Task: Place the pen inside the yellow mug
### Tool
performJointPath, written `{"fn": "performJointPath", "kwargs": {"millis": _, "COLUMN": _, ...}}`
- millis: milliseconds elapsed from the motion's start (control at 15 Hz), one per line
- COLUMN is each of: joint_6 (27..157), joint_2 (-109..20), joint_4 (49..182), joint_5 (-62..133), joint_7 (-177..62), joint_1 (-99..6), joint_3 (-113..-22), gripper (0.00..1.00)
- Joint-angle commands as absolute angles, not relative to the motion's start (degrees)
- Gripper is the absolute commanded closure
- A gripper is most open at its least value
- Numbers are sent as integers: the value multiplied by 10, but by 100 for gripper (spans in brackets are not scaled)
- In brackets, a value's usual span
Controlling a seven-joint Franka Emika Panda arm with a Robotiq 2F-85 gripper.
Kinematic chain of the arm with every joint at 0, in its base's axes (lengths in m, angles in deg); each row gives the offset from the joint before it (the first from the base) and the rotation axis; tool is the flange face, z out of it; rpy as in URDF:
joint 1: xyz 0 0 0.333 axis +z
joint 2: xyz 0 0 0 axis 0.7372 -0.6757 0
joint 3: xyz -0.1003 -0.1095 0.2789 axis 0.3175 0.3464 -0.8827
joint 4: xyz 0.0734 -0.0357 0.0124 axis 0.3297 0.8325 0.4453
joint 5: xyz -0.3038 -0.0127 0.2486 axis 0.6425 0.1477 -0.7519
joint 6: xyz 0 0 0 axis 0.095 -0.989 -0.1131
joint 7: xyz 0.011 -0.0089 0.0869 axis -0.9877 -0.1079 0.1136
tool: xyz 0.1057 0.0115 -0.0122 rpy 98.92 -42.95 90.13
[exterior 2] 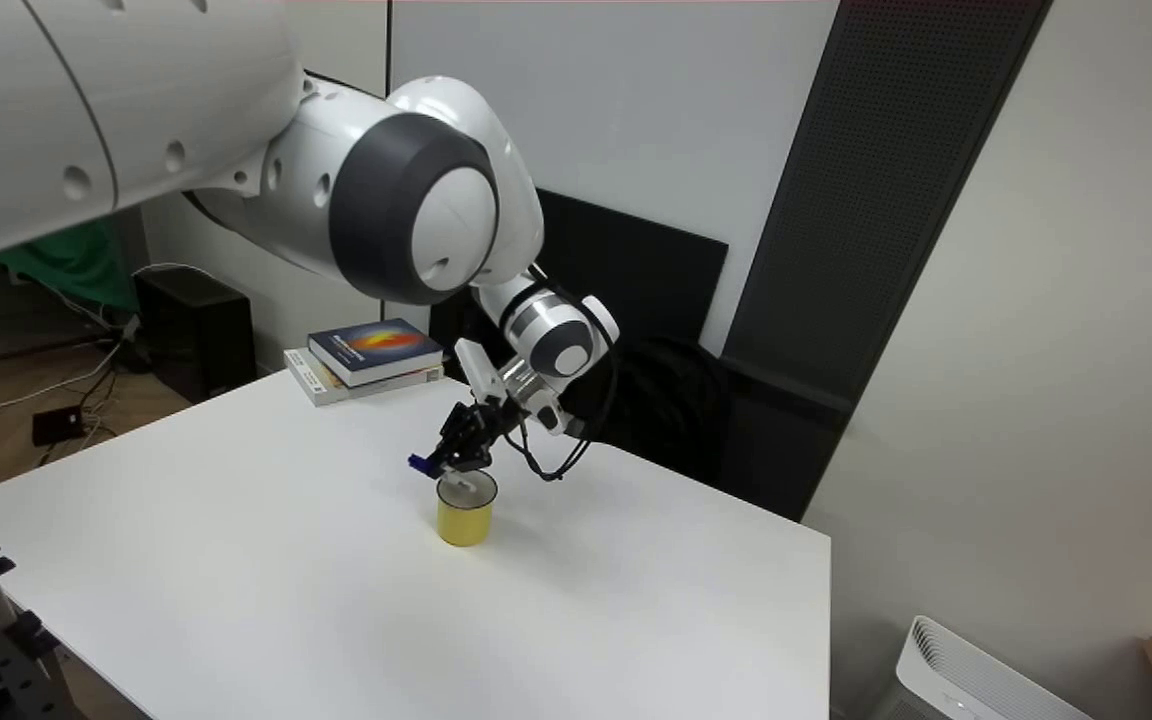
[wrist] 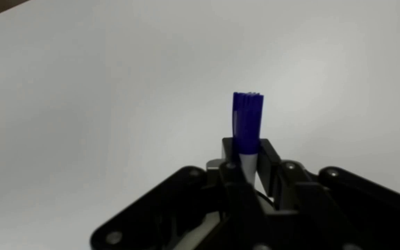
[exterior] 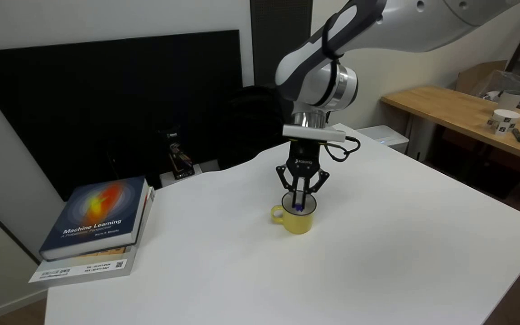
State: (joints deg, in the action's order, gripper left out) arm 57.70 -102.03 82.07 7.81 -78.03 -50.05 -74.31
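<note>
Pen [wrist: 248, 123]: we see it between the jaws, its dark blue end standing clear of the tips near the centre of the wrist view, its whitish barrel running toward the bottom of the frame; in an exterior view it leans, the blue end [exterior 2: 420, 465] toward the left of the frame.
Yellow mug [exterior: 298, 224]: upright on the white counter [exterior: 386, 257], just below and right of the centre of the frame in an exterior view, handle toward the left; we make out a dark rim and pale interior.
Jaws: we find them drawn together on the pen beside its blue end, one finger each side, about the pen's thickness between; they sit over the mug's mouth in both exterior views.
Barrel and rim: we cannot tell whether the barrel's lower end sits below the rim.
Books [exterior: 95, 212]: we count two, stacked at the left of the frame, the dark blue "Machine Learning" volume on top.
Arm [exterior: 404, 25]: it extends from the upper right of the frame down toward the centre.
</note>
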Motion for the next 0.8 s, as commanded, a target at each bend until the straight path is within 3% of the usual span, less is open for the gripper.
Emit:
{"fn": "performJointPath", "kwargs": {"millis": 0, "joint_6": 558, "joint_2": -1054, "joint_4": 766, "joint_5": 69, "joint_7": -794, "joint_1": -517, "joint_3": -754, "gripper": 95}}
{"fn": "performJointPath", "kwargs": {"millis": 533, "joint_6": 555, "joint_2": -1083, "joint_4": 733, "joint_5": 67, "joint_7": -798, "joint_1": -533, "joint_3": -757, "gripper": 95}}
{"fn": "performJointPath", "kwargs": {"millis": 600, "joint_6": 555, "joint_2": -1086, "joint_4": 729, "joint_5": 68, "joint_7": -798, "joint_1": -533, "joint_3": -757, "gripper": 84}}
{"fn": "performJointPath", "kwargs": {"millis": 667, "joint_6": 559, "joint_2": -1088, "joint_4": 727, "joint_5": 70, "joint_7": -800, "joint_1": -532, "joint_3": -755, "gripper": 56}}
{"fn": "performJointPath", "kwargs": {"millis": 733, "joint_6": 559, "joint_2": -1090, "joint_4": 724, "joint_5": 71, "joint_7": -800, "joint_1": -531, "joint_3": -755, "gripper": 55}}
